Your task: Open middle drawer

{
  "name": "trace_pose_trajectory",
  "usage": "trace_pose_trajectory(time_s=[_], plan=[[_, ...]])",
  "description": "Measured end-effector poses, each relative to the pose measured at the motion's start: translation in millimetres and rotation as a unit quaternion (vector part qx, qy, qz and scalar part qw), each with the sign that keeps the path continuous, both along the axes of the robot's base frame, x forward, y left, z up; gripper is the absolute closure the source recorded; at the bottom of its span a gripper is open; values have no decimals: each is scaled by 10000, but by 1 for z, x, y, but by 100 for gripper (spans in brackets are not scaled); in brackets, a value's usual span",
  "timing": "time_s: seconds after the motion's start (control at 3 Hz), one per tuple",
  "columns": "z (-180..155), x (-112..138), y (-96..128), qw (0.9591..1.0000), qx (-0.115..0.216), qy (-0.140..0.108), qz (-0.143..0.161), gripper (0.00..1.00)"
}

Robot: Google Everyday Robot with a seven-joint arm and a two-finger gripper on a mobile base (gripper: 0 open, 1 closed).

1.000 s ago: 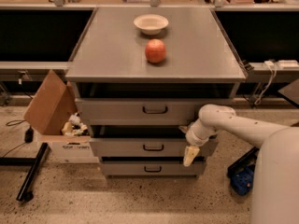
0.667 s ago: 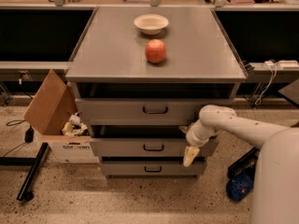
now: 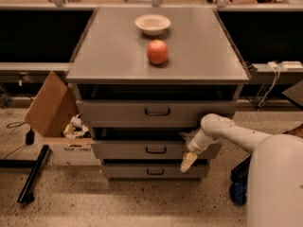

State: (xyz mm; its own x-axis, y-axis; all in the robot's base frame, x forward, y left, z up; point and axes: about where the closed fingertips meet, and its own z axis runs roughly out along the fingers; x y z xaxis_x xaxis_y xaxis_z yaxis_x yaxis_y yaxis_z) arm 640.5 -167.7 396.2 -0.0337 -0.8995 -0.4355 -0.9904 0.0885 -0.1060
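My pale gripper hangs by the right end of the flat gray metal middle drawer; it is open, not clenched.

Gripper: low before the right end of middle drawer front. Handle: left of it. Apple, bowl behind: above, on cabinet top. Cardboard box: far left, on floor.
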Motion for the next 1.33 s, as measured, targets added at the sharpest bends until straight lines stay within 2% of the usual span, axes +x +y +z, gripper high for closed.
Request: trace_pose_trajectory(time_s=[0.33, 0.67, 1.0, 1.33], plan=[[1, 0, 0, 10000, 0, 0, 0, 19], [15, -5, 2, 9997, 30, -202, -92, 42], [31, -19, 8, 9991, 110, -395, -52, 66], [42, -27, 12, 9988, 175, -460, 55, 89]])
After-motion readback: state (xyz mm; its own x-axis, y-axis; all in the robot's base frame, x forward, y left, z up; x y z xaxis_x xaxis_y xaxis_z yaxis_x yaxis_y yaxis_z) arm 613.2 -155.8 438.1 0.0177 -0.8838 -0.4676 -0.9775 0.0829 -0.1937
